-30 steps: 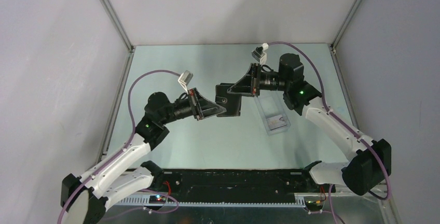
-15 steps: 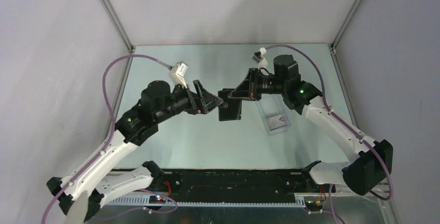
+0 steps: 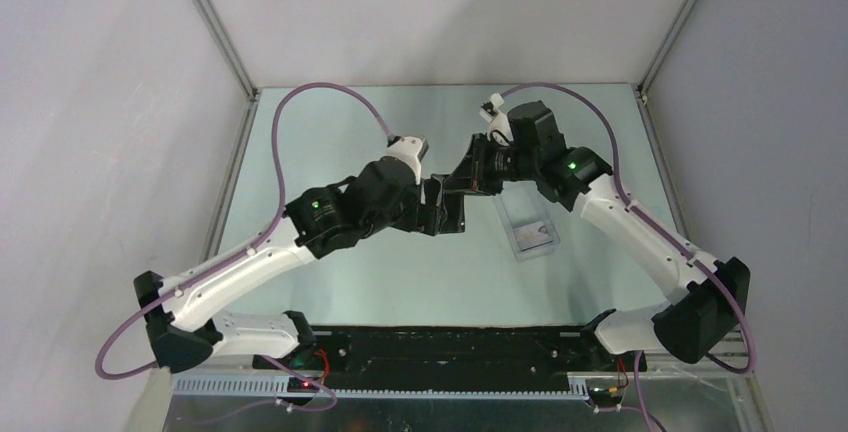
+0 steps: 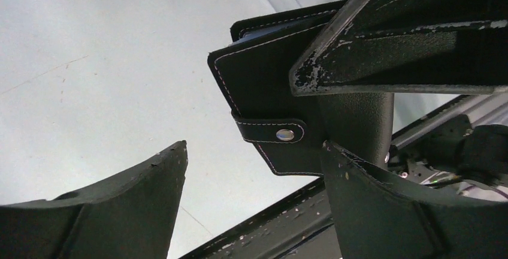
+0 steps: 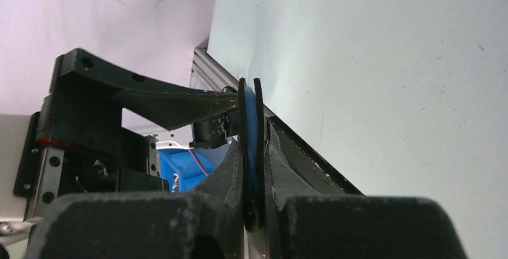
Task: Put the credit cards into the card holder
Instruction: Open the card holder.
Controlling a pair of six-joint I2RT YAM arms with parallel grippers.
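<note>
Top external view: the small black folding leather card holder [image 3: 447, 214] hangs above the pale green desk [image 3: 340, 132], about midway between the two arms. The right claw [image 3: 458, 185] grips it from the upper right, and the left claw [image 3: 428, 214] sits right against its left side. Just right of them, a clear rectangular plastic box [image 3: 520, 214] lies on the desk with a pale whitish credit card [image 3: 537, 238] inside, well apart from both claws.

Left wrist view: the left claw [image 4: 253, 148] is spread wide and has hold of nothing. The card holder [image 4: 263, 82] is folded shut, its snap tab [image 4: 271, 132] fastened. Its lower corner reaches down between the two fingers, close against the right-hand one and well apart from the other. A finger of the right claw [image 4: 389, 49] presses across the card holder's upper part.

Right wrist view: the right claw [image 5: 251, 151] is clamped tightly on the card holder [image 5: 250, 109], seen edge-on with a blue inner layer between its black covers. One finger of the left claw [image 5: 162, 100] curves in from the left, its tip just beside the card holder's edge.
</note>
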